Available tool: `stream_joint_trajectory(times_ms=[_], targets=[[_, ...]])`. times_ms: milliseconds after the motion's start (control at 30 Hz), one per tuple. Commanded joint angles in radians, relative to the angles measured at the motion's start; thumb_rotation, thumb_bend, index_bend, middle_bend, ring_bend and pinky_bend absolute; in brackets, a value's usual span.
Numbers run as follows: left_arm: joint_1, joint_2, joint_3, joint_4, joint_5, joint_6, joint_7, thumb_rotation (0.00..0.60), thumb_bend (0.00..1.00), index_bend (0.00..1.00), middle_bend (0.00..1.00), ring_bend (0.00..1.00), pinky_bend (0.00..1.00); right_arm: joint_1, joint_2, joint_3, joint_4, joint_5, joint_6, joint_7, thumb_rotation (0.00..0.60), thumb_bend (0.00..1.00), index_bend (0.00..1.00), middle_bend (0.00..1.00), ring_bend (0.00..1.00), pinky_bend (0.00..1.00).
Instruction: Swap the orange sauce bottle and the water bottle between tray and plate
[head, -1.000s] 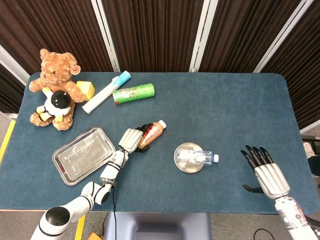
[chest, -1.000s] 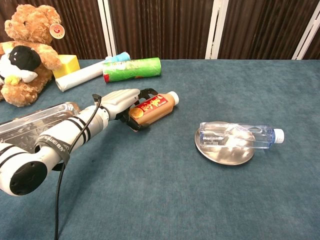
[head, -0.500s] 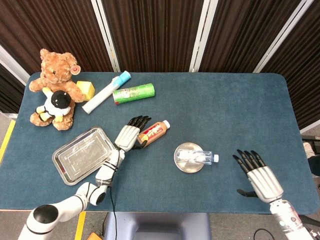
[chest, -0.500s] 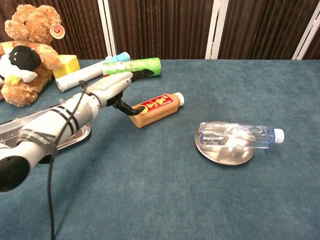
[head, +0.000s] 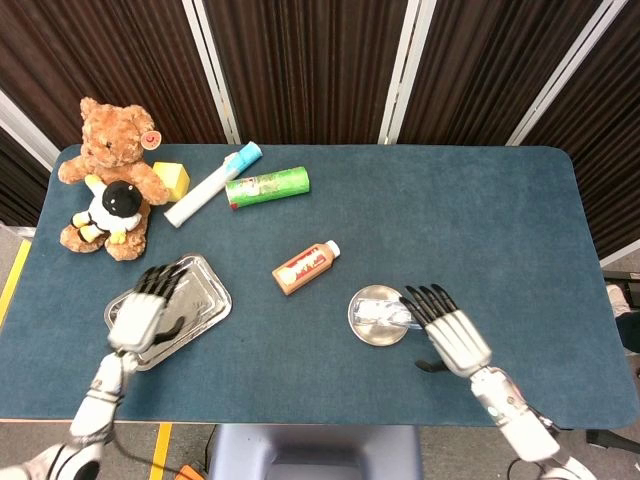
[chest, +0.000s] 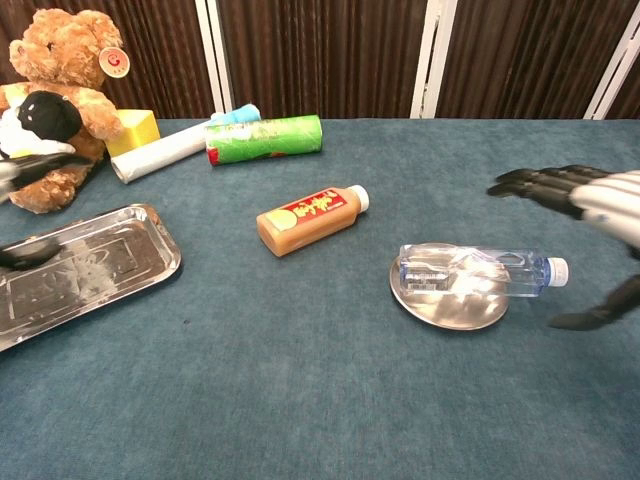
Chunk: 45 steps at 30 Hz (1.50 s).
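1. The orange sauce bottle (head: 303, 268) lay on its side on the blue table (head: 480, 220), between the tray (head: 205, 290) and the plate (head: 362, 322) and touching neither; so it was out of the tray but not yet on the plate.
2. The water bottle (chest: 480, 272) lay on its side on the plate, its capped end overhanging the rim toward the robot's right; it had not been lifted at all.
3. By my reading the swap was less than half done: 1 bottle taken off its start place; 2 placements were left (the sauce bottle cannot go on the plate until the water bottle leaves it).
4. The left hand (head: 145, 305) hovered over the tray with fingers spread and nothing in them; in the chest view only its blurred edge showed at the left border.
5. The right hand (head: 445, 330) hung just beside the plate, fingers extended and apart, thumb lowered, holding nothing; its fingertips (chest: 520, 182) sat above the bottle's capped end, with no contact that I could see.
6. Against the frame 1 second earlier: the left hand then gripped the sauce bottle, and had since let go and pulled back over the tray; the right hand had come from the table's near right corner to the plate; the sauce bottle ended slightly further right.
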Motion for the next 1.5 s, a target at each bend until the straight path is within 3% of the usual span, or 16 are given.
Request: stream_joint_trajectory(times_ms=[33,333,600,833,967,1233,1367,1500], targets=[[0.061,0.026,0.027,-0.021,0.018,0.071,0.011,0.600,0.40,0.00,0.04,0.00,0.07,0.070,-0.116,0.065,0.049,0.132,-0.086,-0.118,0.600,0.19,0.17,0.16,0.00,0.12],[0.110,0.028,0.024,0.022,0.077,0.128,-0.052,0.600,0.40,0.00,0.04,0.00,0.07,0.125,-0.221,0.103,0.139,0.273,-0.122,-0.194,0.600,0.28,0.30,0.25,0.08,0.24],[0.118,0.027,0.004,0.048,0.085,0.107,-0.087,0.600,0.40,0.00,0.04,0.00,0.07,0.159,-0.287,0.111,0.204,0.312,-0.107,-0.212,0.600,0.34,0.46,0.38,0.25,0.48],[0.124,0.028,-0.012,0.053,0.085,0.094,-0.092,0.600,0.40,0.00,0.04,0.00,0.07,0.197,-0.324,0.124,0.249,0.382,-0.147,-0.219,0.600,0.34,0.48,0.40,0.28,0.51],[0.126,0.027,-0.019,0.055,0.087,0.086,-0.094,0.600,0.40,0.00,0.04,0.00,0.07,0.209,-0.338,0.117,0.269,0.375,-0.138,-0.209,0.600,0.34,0.53,0.44,0.36,0.60],[0.128,0.029,-0.030,0.060,0.090,0.072,-0.101,0.600,0.40,0.00,0.04,0.00,0.07,0.216,-0.345,0.100,0.296,0.329,-0.094,-0.178,0.600,0.36,0.87,0.69,0.67,0.96],[0.131,0.032,-0.035,0.057,0.093,0.071,-0.102,0.600,0.40,0.00,0.04,0.00,0.07,0.217,-0.319,0.090,0.256,0.306,-0.082,-0.162,0.600,0.36,0.91,0.73,0.72,1.00],[0.136,0.036,-0.041,0.051,0.096,0.077,-0.103,0.600,0.40,0.00,0.04,0.00,0.07,0.210,-0.272,0.067,0.156,0.213,-0.027,-0.124,0.600,0.36,0.91,0.73,0.73,1.00]])
